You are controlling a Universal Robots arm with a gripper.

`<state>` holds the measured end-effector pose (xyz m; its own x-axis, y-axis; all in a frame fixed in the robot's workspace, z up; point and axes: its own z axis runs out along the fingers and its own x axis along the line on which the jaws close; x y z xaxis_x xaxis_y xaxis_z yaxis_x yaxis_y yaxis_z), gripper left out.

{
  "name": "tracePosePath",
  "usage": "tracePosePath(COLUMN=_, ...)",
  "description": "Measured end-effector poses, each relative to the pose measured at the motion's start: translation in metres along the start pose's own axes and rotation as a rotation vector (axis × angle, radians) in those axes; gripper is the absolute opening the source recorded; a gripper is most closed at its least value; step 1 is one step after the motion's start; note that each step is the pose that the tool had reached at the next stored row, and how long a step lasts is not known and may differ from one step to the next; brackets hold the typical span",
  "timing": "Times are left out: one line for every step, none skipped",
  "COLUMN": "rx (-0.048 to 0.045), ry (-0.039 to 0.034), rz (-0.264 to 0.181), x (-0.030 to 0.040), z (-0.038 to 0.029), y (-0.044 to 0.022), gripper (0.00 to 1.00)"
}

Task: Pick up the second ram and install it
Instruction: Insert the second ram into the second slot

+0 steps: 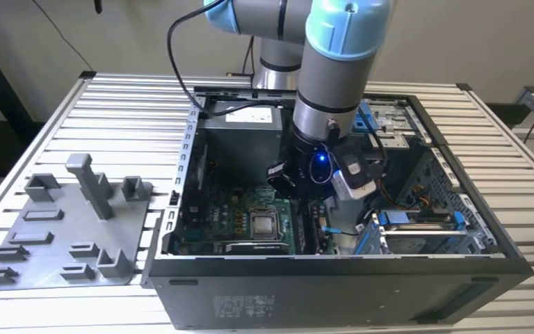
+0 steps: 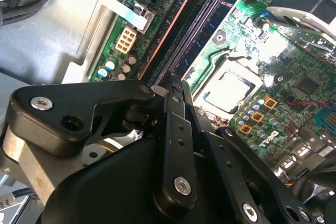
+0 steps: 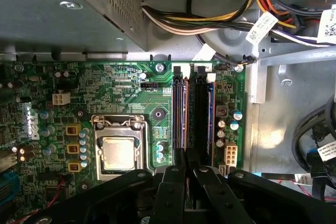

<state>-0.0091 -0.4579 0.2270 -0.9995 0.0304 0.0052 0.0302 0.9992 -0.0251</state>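
The hand [image 3: 187,174], fingers nearly closed, pinches the second ram [image 3: 195,114] edge-on above the motherboard's [image 3: 121,85] memory slots; seating seems underway, and needs straight downward pressure.

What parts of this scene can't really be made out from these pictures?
- Whether the second ram is fully seated: in the first wrist view the gripper covers its near end.
- The memory slots in the second wrist view: their near ends vanish behind the black fingers.
- The motherboard in the exterior view: the arm blocks its far part.
- The power supply in the first wrist view: cut off by the picture's edge.
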Motion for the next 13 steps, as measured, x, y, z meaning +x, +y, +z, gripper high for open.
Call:
tracePosePath(rx=0.0000, ry=0.0000, rz=0.000, x=0.0000, z=-0.0001, y=0.0000, gripper=0.13)
tracePosePath(rx=0.0000, ry=0.0000, rz=0.000, x=0.0000, z=-0.0005, y=0.0000, gripper=0.13)
tracePosePath(rx=0.0000, ry=-0.0001, rz=-0.001, x=0.0000, z=-0.0011, y=-0.0001, gripper=0.13)
tracePosePath(rx=0.0000, ry=-0.0002, rz=-0.003, x=0.0000, z=-0.0014, y=0.0000, gripper=0.13)
tracePosePath(rx=0.0000, ry=-0.0003, rz=-0.008, x=0.0000, z=-0.0014, y=0.0000, gripper=0.13)
tracePosePath(rx=0.0002, ry=-0.0004, rz=-0.014, x=-0.0001, z=-0.0015, y=0.0000, gripper=0.13)
tracePosePath(rx=0.0003, ry=-0.0005, rz=-0.019, x=-0.0001, z=-0.0015, y=0.0000, gripper=0.13)
tracePosePath(rx=0.0004, ry=-0.0006, rz=-0.024, x=-0.0001, z=-0.0015, y=0.0000, gripper=0.13)
tracePosePath(rx=0.0006, ry=-0.0007, rz=-0.027, x=0.0000, z=-0.0016, y=-0.0001, gripper=0.13)
tracePosePath(rx=0.0006, ry=-0.0008, rz=-0.031, x=0.0000, z=-0.0016, y=-0.0001, gripper=0.13)
tracePosePath(rx=0.0006, ry=-0.0009, rz=-0.034, x=0.0000, z=-0.0015, y=-0.0002, gripper=0.13)
tracePosePath(rx=0.0007, ry=-0.0010, rz=-0.037, x=0.0001, z=-0.0013, y=-0.0002, gripper=0.13)
tracePosePath(rx=0.0006, ry=-0.0010, rz=-0.039, x=0.0001, z=-0.0011, y=-0.0003, gripper=0.13)
